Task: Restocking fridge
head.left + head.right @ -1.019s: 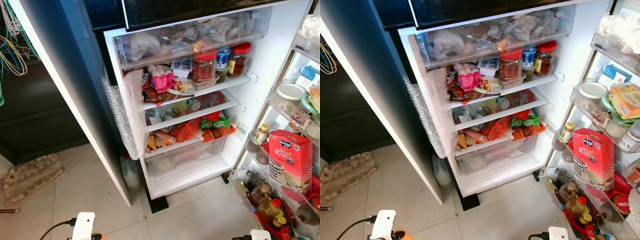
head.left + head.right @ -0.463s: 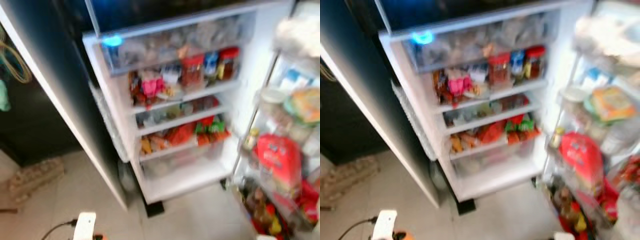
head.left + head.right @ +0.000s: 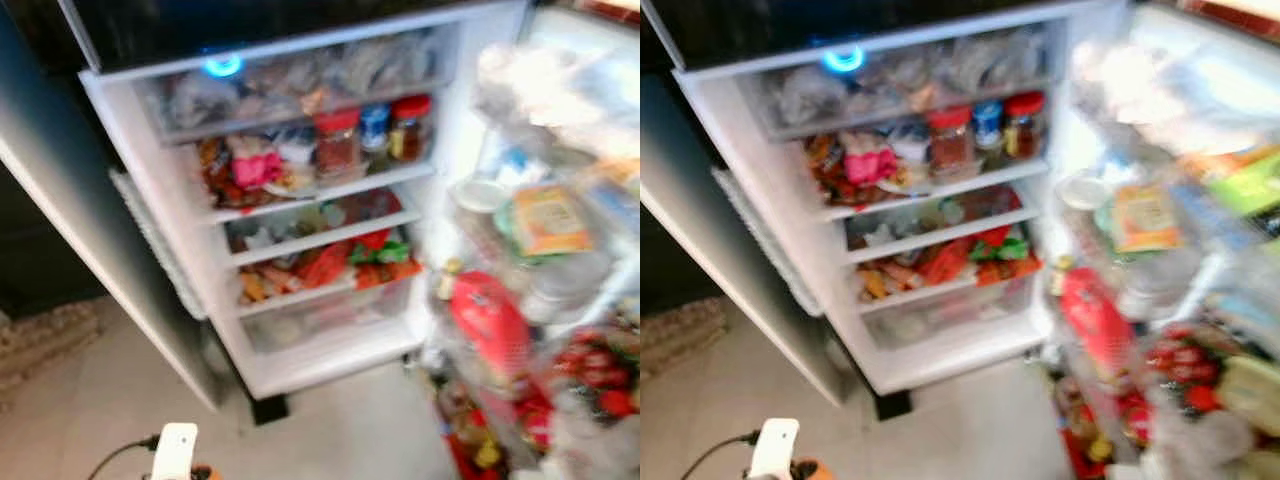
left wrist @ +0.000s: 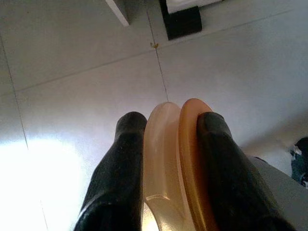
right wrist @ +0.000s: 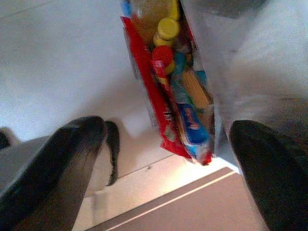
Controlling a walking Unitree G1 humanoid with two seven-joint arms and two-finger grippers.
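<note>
Left gripper (image 4: 166, 144) jaws clamped on orange disc (image 4: 175, 159) above floor tiles (image 4: 72, 72); right gripper (image 5: 168, 159) jaws wide apart, empty.

The floor (image 3: 350, 440) is made of big pale grey tiles with thin dark lines between them. A patterned brown mat (image 3: 45, 340) lies on the floor at the left side. Behind the mat stands a dark, almost black cabinet (image 3: 40, 260), deep in shade. Bright white light falls on the tiles in the left wrist view (image 4: 43, 168). The head views are blurred.
</note>
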